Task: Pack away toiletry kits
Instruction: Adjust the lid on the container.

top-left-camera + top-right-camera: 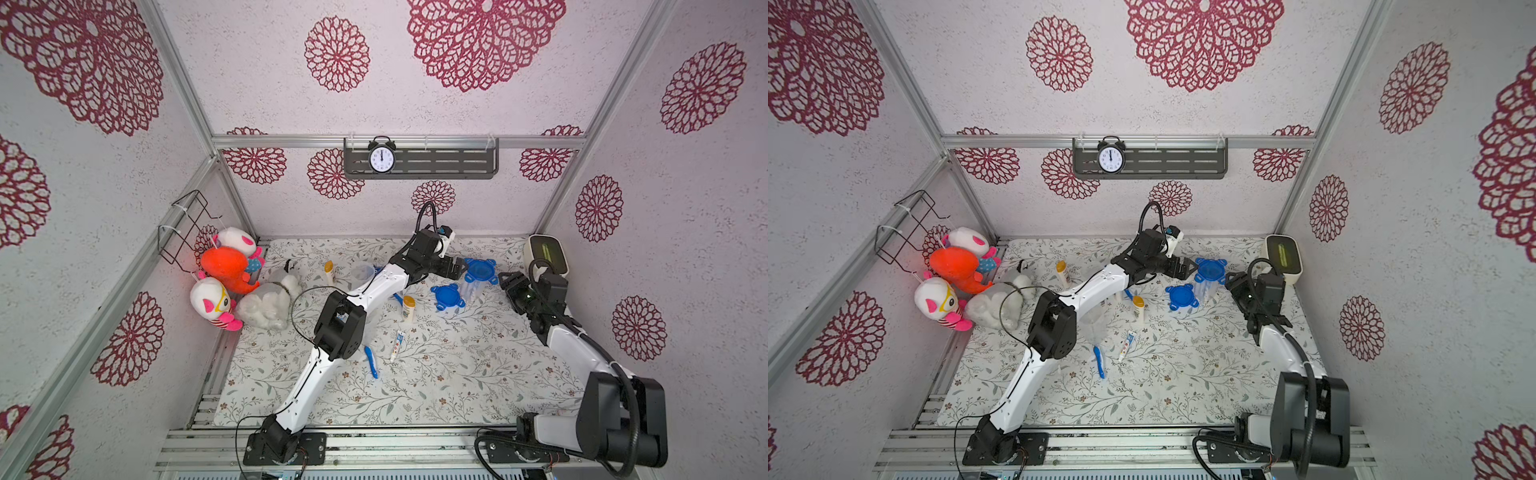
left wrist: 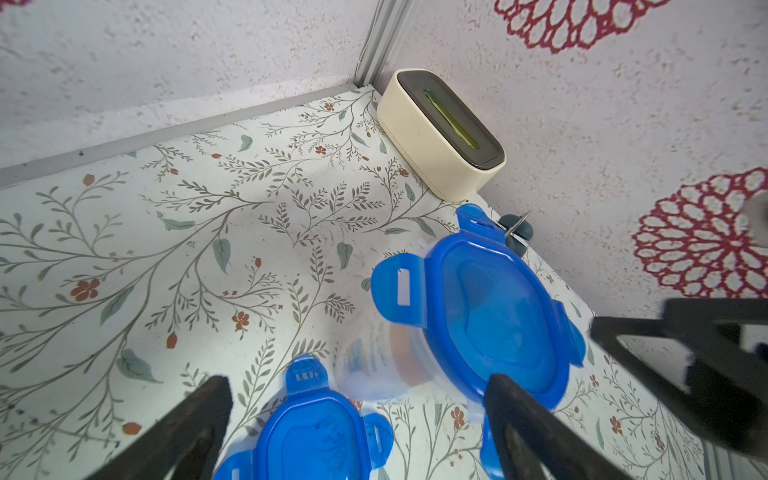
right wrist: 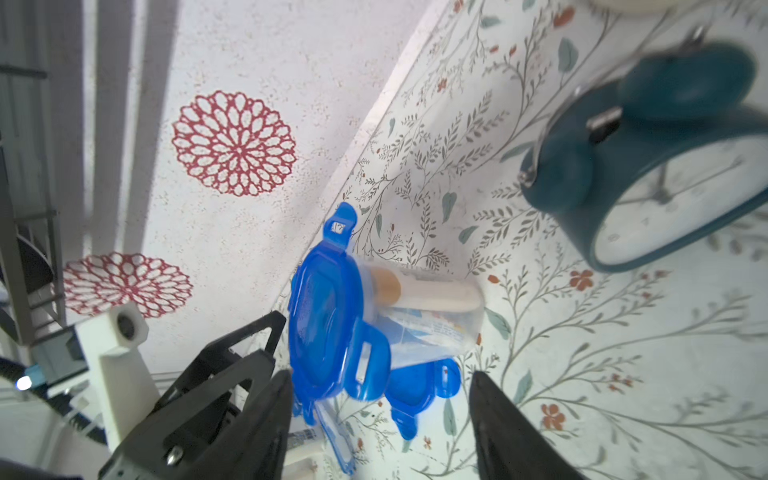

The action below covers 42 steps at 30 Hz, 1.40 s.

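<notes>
Overhead, two grippers meet at one tall clear jar [image 1: 471, 289] capped by a blue lid [image 1: 481, 270]. The left gripper [image 1: 459, 267] is spread wide and empty, just beside the jar. The right gripper [image 1: 505, 282], on the opposite side, is also parted and holds nothing. Inside the jar is one orange-capped bottle [image 3: 415, 291]. A second lidded jar [image 1: 447, 296] sits near the left gripper. Farther off on the desk [image 1: 457, 386] lie two loose bottles [image 1: 409, 308], two toothbrushes [image 1: 371, 361], one toothpaste tube [image 1: 397, 345] and one open jar [image 1: 361, 272].

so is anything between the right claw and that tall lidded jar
nothing visible. the right claw is open with the tall lidded jar straight ahead of it. the left claw is on the jar's opposite side, the teal clock off to one side
</notes>
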Each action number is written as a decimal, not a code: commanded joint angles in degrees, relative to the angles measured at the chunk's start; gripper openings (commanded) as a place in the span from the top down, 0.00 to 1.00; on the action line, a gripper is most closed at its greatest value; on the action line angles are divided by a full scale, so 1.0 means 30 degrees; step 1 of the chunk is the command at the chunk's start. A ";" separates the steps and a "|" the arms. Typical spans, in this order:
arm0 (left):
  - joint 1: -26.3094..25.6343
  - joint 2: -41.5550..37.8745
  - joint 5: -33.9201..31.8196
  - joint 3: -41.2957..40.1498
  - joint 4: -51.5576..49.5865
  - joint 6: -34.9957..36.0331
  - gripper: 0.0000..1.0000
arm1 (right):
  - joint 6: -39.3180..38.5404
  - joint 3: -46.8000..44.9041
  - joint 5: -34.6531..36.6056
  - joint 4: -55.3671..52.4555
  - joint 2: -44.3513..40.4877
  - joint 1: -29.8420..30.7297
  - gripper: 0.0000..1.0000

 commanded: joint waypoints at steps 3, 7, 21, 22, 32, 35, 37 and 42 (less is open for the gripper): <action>0.0737 -0.3727 -0.0046 -0.3359 0.2550 -0.0272 0.01 | -0.8564 0.4216 -0.0113 -0.5619 -0.0735 -0.0159 0.21; 0.1370 -0.6475 -0.0050 -0.7121 0.4570 -0.0298 0.01 | -1.2978 0.8705 -0.1382 -1.1048 0.2091 -0.0130 0.01; 0.1969 -0.9405 0.1192 -1.0866 0.5209 0.0843 0.01 | -2.2921 1.8638 -0.0341 -2.0827 0.9961 0.0188 0.03; 0.1990 -0.9433 0.1201 -1.0942 0.5237 0.0812 0.01 | -2.3182 1.9011 -0.0392 -2.1014 1.0234 0.0243 0.02; 0.2036 -0.9488 0.1280 -1.1118 0.5161 0.0851 0.01 | -2.4848 2.1780 0.0277 -2.2484 1.2397 0.0976 0.01; 0.2035 -0.9494 0.1287 -1.1110 0.5150 0.0866 0.01 | -2.4912 2.2537 -0.0049 -2.2709 1.2975 0.0983 0.01; 0.2052 -0.9489 0.1294 -1.1098 0.5124 0.0869 0.01 | -2.4933 2.3047 -0.0383 -2.2954 1.3455 0.0983 0.01; 0.2066 -0.9435 0.1327 -1.0992 0.4989 0.0899 0.01 | -2.4840 2.3848 -0.1682 -2.3029 1.4233 0.0903 0.01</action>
